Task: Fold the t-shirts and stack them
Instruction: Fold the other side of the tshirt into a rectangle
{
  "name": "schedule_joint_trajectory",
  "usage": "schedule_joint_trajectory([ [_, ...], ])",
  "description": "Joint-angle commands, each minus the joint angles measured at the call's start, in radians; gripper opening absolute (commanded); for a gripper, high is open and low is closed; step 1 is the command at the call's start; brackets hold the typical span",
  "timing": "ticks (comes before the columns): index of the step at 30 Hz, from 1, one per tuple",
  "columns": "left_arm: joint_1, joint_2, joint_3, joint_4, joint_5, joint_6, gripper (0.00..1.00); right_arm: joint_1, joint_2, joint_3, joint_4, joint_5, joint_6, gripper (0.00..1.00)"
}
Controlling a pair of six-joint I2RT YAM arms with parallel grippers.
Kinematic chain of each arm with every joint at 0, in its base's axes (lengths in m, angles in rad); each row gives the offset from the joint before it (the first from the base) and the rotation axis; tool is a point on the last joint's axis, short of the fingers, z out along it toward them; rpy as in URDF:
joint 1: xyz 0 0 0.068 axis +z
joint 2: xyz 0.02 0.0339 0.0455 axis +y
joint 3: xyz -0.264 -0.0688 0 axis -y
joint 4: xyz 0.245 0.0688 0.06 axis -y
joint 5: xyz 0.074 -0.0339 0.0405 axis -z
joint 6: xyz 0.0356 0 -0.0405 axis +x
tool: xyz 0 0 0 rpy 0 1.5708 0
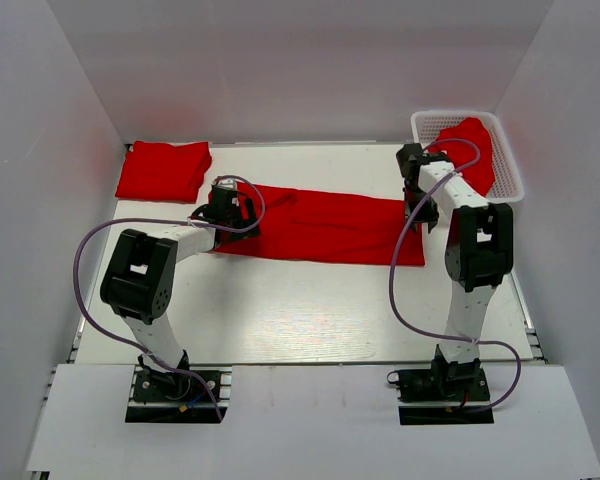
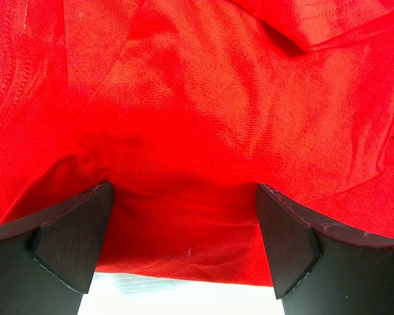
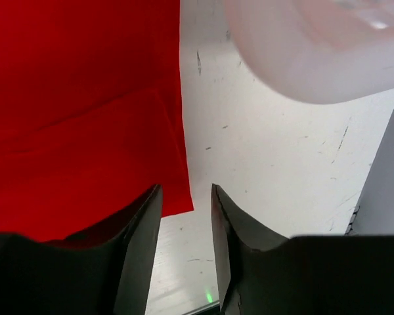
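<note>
The left gripper (image 2: 184,246) stands with jaws spread wide on the left end of the long t-shirt (image 1: 330,225); red cloth fills nearly all its view. The right gripper (image 3: 186,216) sits at that shirt's right edge, jaws almost together, with the shirt's corner and bare table (image 1: 310,310) in the slim gap. Off the shirt's far left corner lies a folded t-shirt (image 1: 164,170). Past its right end, the basket (image 1: 435,122) holds a third t-shirt (image 1: 480,165), partly hidden by the arm.

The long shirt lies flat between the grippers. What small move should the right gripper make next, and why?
Probably shift the right gripper a little sideways toward the long shirt. Its fingers stand narrowly apart, and the shirt's edge lies in the gap, with bare table beside it. The left gripper has cloth between its open fingers.
</note>
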State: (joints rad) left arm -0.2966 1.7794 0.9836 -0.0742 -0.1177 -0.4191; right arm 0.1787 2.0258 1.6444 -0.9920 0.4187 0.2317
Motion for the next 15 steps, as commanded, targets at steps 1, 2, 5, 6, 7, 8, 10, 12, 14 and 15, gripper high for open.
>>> schedule_joint_trajectory([
  [1,0.013,0.006,-0.006,-0.026,-0.019,0.003,1.0,-0.007,0.002,0.045,-0.016,0.019,-0.011,0.43],
  [2,0.013,0.006,-0.006,-0.026,-0.019,0.003,1.0,-0.005,-0.004,0.038,-0.02,0.014,-0.008,0.44],
  [5,0.013,-0.003,-0.006,-0.026,-0.019,0.003,1.0,-0.001,-0.039,0.011,-0.011,0.003,-0.012,0.51],
  [6,0.013,-0.003,-0.006,-0.026,-0.019,0.003,1.0,0.001,-0.05,0.0,-0.004,-0.009,-0.02,0.51],
  [7,0.013,-0.003,-0.006,-0.026,-0.019,0.003,1.0,0.002,-0.068,-0.014,0.001,-0.024,-0.023,0.54],
  [8,0.013,-0.003,-0.006,-0.026,-0.019,0.003,1.0,0.004,-0.085,-0.02,0.006,-0.031,-0.031,0.58],
  [10,0.013,-0.012,-0.006,-0.026,-0.01,0.003,1.0,0.01,-0.107,-0.043,0.026,-0.08,-0.051,0.9],
  [12,0.013,-0.023,0.003,-0.036,-0.01,0.003,1.0,0.021,-0.127,-0.063,0.07,-0.151,-0.058,0.9],
  [14,0.013,-0.034,0.012,-0.036,-0.01,0.003,1.0,0.025,-0.139,-0.084,0.113,-0.193,-0.075,0.9],
  [15,0.013,-0.046,0.027,-0.048,0.001,0.003,1.0,0.027,-0.136,-0.087,0.127,-0.233,-0.077,0.9],
])
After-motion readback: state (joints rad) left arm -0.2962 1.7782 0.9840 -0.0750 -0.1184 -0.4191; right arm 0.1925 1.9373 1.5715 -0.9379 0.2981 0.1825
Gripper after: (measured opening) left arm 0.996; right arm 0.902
